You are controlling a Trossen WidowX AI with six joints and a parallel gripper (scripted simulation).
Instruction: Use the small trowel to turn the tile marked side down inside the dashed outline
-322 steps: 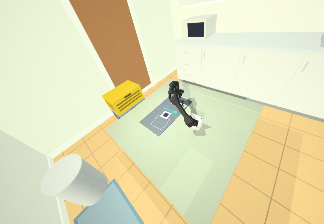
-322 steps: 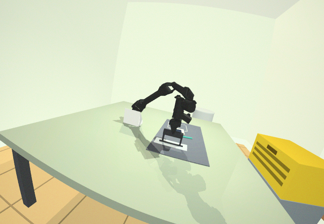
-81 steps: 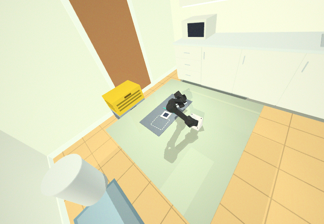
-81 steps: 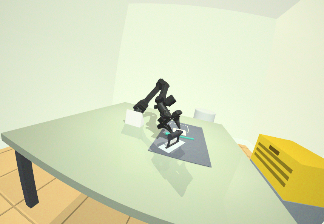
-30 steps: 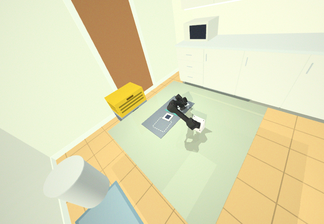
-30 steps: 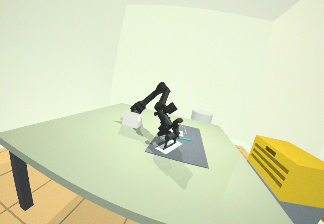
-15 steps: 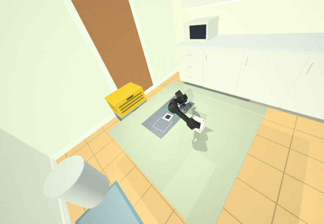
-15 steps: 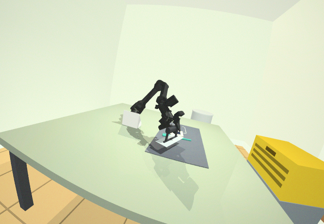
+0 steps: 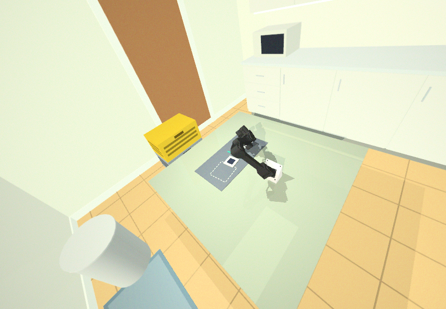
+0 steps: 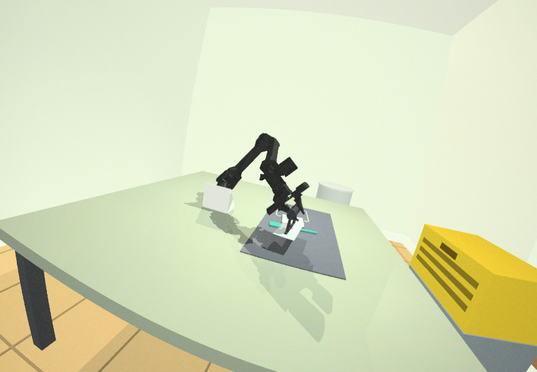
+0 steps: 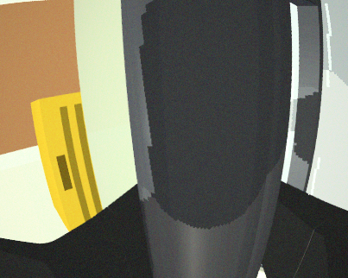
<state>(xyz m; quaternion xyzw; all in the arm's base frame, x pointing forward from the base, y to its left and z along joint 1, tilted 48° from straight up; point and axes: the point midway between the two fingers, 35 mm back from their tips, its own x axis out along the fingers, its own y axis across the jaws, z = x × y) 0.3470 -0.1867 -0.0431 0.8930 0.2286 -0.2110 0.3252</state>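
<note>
My gripper (image 10: pixel 291 213) (image 11: pixel 202 180) is shut on the trowel's thick dark handle. The trowel (image 10: pixel 295 232) (image 11: pixel 209 108) has a pale flat blade, which hangs tilted above the mat (image 9: pixel 206 170) (image 10: pixel 322 255), its shadow below it. The arm hides the trowel in the top view. The tile (image 9: pixel 231 161), white with a dark square on its upper face, lies flat beside the dashed outline (image 9: pixel 225 181) (image 10: pixel 308 217), between it and the arm's gripper end. In the exterior view the trowel and fingers partly cover the tile. The wrist view does not show the tile.
A thin teal bar (image 9: pixel 228 152) (image 10: pixel 309 231) lies across the mat near the tile, partly hidden behind the trowel in the exterior view. The arm stands at a white block (image 9: pixel 276 171) (image 10: pixel 216 198) on the green table. A yellow cabinet (image 9: pixel 176 136) (image 10: pixel 485 289) (image 11: pixel 53 173) stands beyond the table edge.
</note>
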